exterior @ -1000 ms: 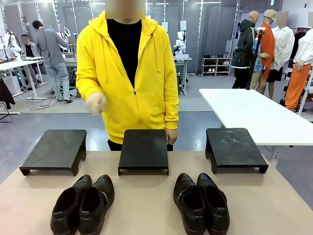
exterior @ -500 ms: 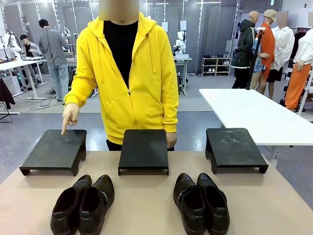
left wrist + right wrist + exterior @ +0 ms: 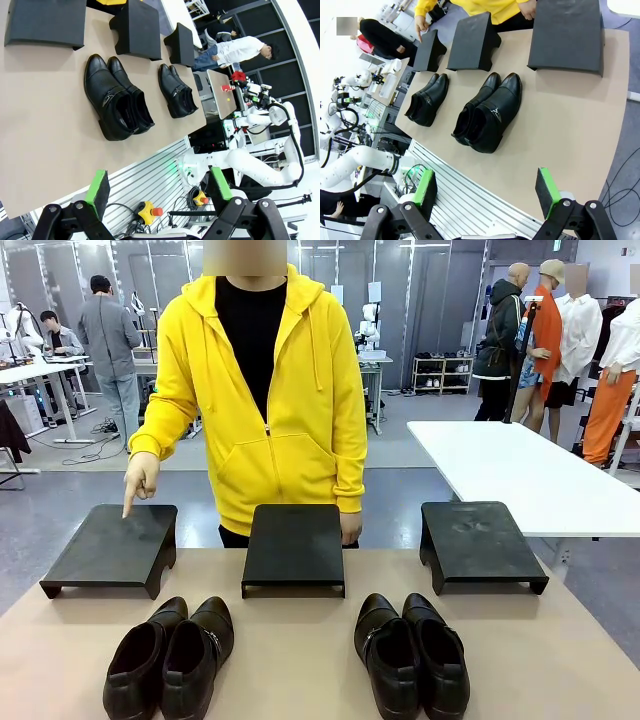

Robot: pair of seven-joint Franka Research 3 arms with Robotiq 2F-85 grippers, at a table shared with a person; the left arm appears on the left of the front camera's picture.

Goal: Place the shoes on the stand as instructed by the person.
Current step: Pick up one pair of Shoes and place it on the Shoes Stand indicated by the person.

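Two pairs of black shoes sit on the tan table: the left pair [image 3: 170,655] and the right pair [image 3: 412,653]. Behind them stand three black stands: left stand [image 3: 112,545], middle stand [image 3: 294,545] and right stand [image 3: 480,542]. The person [image 3: 265,390] in a yellow hoodie points a finger [image 3: 129,504] down at the left stand's far edge. In the left wrist view my left gripper [image 3: 162,187] is open, off the table's near edge, with the left pair [image 3: 117,97] ahead. My right gripper [image 3: 487,192] is open too, off the edge near the right pair [image 3: 487,117].
A white table [image 3: 520,475] stands to the back right. Other people and workbenches are far behind. The tan tabletop [image 3: 300,650] has bare room between the two pairs and in front of the stands.
The person's hand has come down from mid-air to point at the left stand and holds there. Shoes and stands have not moved.
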